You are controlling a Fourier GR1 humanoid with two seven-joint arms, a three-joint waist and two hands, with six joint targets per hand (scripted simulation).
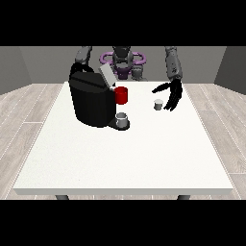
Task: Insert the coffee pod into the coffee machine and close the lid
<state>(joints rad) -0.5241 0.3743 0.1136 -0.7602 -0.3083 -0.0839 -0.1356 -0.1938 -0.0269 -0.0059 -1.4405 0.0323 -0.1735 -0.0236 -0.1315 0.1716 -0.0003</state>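
- Coffee pod: small, pale grey, squat cylinder tapering slightly, upright on the table, lighter on top, matte finish.
- Placed at the view's right of centre, well apart from the coffee machine, just beside the fingertips of the hand at the view's right, apparently not touching.
- Coffee machine: bulky black block with rounded edges, smooth and faintly glossy, at the view's left part of the table.
- Lid: flat light-grey flap, tilted up and open at the machine's top, angled toward the view's right.
- Red part: bright, cup-shaped, at the machine's front upper edge, directly under the raised lid.
- Grey cup: small, round, dull metallic look, on the dark base plate at the machine's front.
- Hand at the view's right: black, fingers straight and spread wide, pointing down toward the table, thumb stretched out toward the view's left, holding nothing.
- Forearm above that hand: dark grey, segmented, coming down from the top.
- Other arm: grey, seen only behind the machine's top; hand hidden behind the machine, fingers impossible to judge.
- Table: large, white, flat, smooth matte top with thin pale edge, dark legs just showing below.
- Floor: light wooden planks, greyish grain.
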